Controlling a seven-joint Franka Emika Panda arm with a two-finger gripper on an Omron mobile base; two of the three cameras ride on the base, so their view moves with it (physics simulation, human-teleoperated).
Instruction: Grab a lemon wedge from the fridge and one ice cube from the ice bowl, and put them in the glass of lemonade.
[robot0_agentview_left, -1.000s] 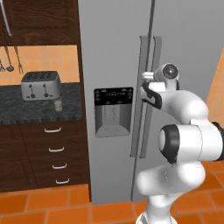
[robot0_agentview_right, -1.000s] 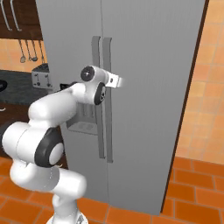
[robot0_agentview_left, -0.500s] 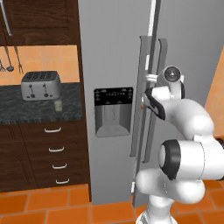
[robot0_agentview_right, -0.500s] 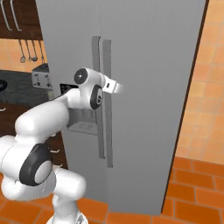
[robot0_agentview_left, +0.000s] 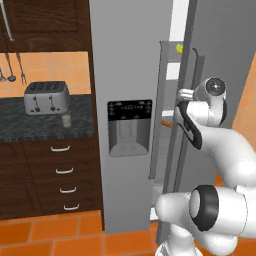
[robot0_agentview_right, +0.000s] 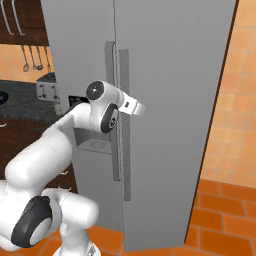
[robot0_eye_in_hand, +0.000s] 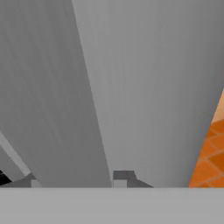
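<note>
Fingertips (robot0_eye_in_hand: 120, 177) of the gripper (robot0_eye_in_hand: 76, 181) rose dark at the bottom of the hand view, hard against the grey face of the fridge (robot0_agentview_right: 170, 100); one tip stood near the middle and another at the lower left, but how far apart the jaws stood, or whether they held the handle, could not be told. From the right base view the hand sat at the right-hand door handle (robot0_agentview_right: 125, 130), the wrist pressed close beside it; the exact grip was hidden by the wrist. From the left base view the right door (robot0_agentview_left: 220, 60) stood swung partly open, and a gap showed the pale interior; a small bright yellow lemon wedge (robot0_agentview_left: 179, 48) lay high in that gap, on a shelf inside; a thin orange stick (robot0_agentview_left: 166, 124) showed lower down in the same gap. The black dispenser panel (robot0_agentview_left: 129, 126) sat on the left door; further left, a toaster (robot0_agentview_left: 47, 97) stood on the dark counter (robot0_agentview_left: 30, 125), with the glass of lemonade (robot0_agentview_left: 66, 120) just beside it, well apart from the fridge.
</note>
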